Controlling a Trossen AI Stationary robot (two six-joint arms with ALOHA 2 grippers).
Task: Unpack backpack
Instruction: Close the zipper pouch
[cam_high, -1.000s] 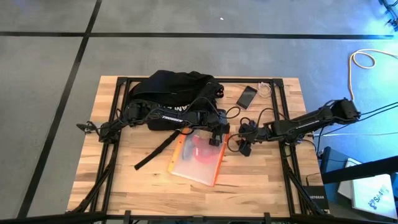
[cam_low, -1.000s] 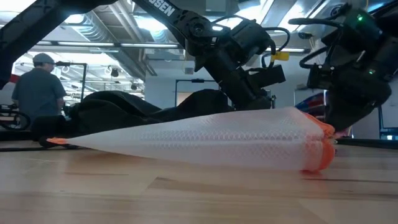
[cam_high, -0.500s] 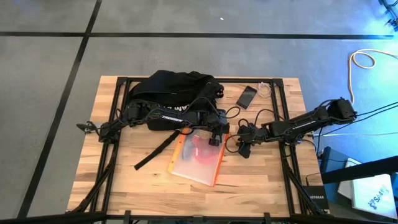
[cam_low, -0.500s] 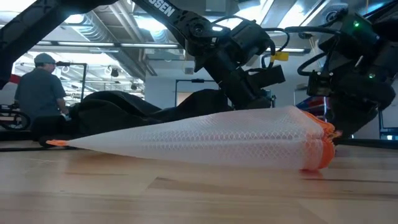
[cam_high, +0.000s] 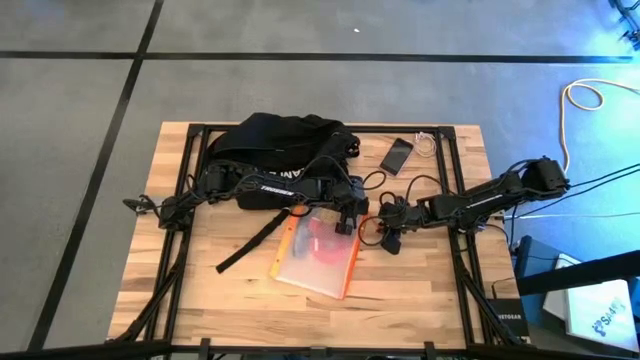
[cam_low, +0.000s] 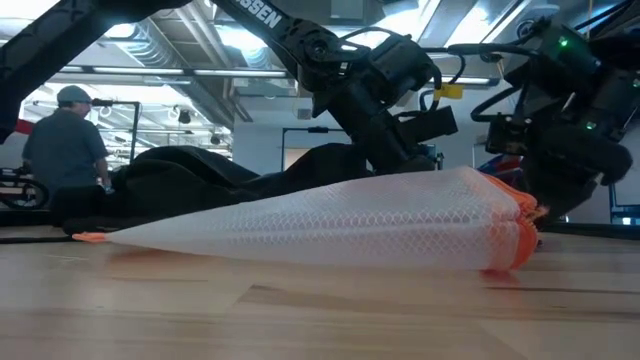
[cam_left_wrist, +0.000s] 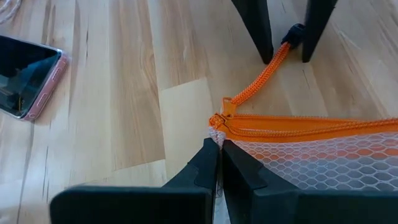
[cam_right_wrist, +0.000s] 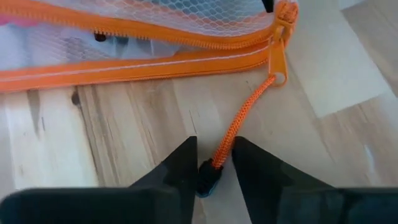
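My right gripper (cam_right_wrist: 211, 163) sits low over the table (cam_high: 420, 290), its two fingers (cam_right_wrist: 177, 168) a narrow gap apart on either side of the dark end knot of the orange pull cord (cam_right_wrist: 239, 127). The pads flank the knot; whether they press on it I cannot tell. The cord runs from that knot to the zipper slider at the corner of the mesh pouch (cam_high: 320, 250).

My left gripper (cam_left_wrist: 217, 163) is fully closed on the same corner of the pouch, pinching the white mesh just below the orange zipper end. In the left wrist view, my right fingers stand upright just beyond that corner, with the cord between them.

The pouch, translucent with orange edging, lies flat near the table centre, with reddish contents showing through.

The backpack (cam_high: 275, 140) lies on the far half of the table, behind my left arm; one black strap (cam_high: 255, 238) trails forward beside the pouch.

A phone (cam_high: 396, 154) lies flat to the right of the backpack, well apart from the pouch.

A person (cam_low: 62, 140) stands in the room beyond the table.
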